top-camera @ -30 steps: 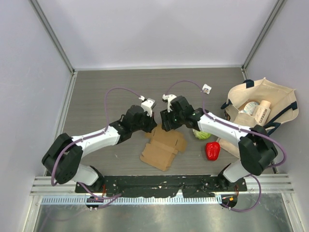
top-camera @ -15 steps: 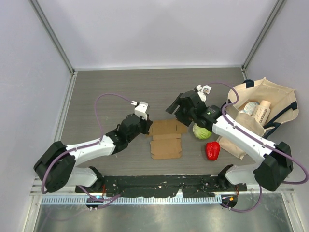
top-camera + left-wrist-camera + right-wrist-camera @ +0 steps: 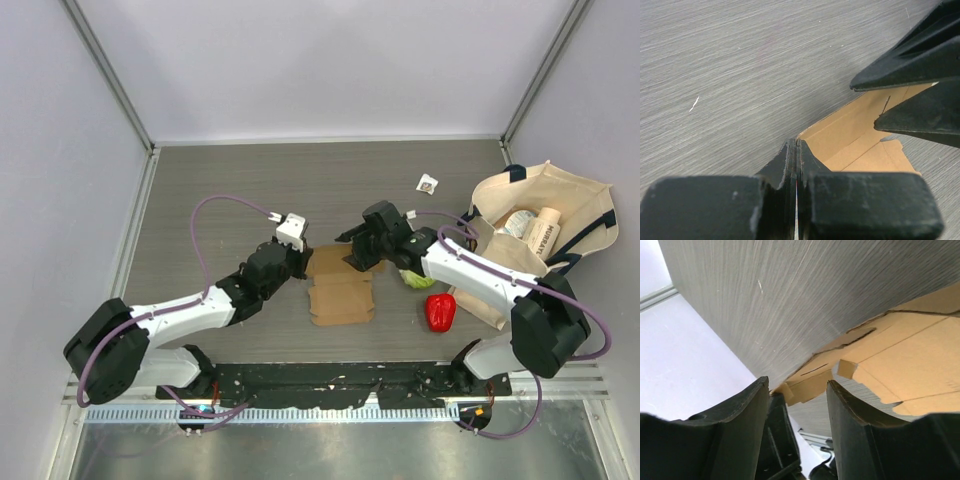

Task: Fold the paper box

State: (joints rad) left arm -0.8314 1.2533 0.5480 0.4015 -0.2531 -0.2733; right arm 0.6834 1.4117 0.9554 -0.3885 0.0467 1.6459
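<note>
Above the grey table (image 3: 200,200) the paper box (image 3: 341,290) is held up, unfolded, between my two arms, near the cabbage (image 3: 415,277). To fold it well, I judge one side should pin a panel beside its crease while the other gets under a flap and lifts it. My left arm (image 3: 180,305) stretches to the sheet's left edge; my right arm (image 3: 470,268) bends in at its far corner. My left gripper (image 3: 303,263) is closed tight, tips at the card's corner, nipping it. My right gripper (image 3: 357,258) stands partly open, holding nothing.
</note>
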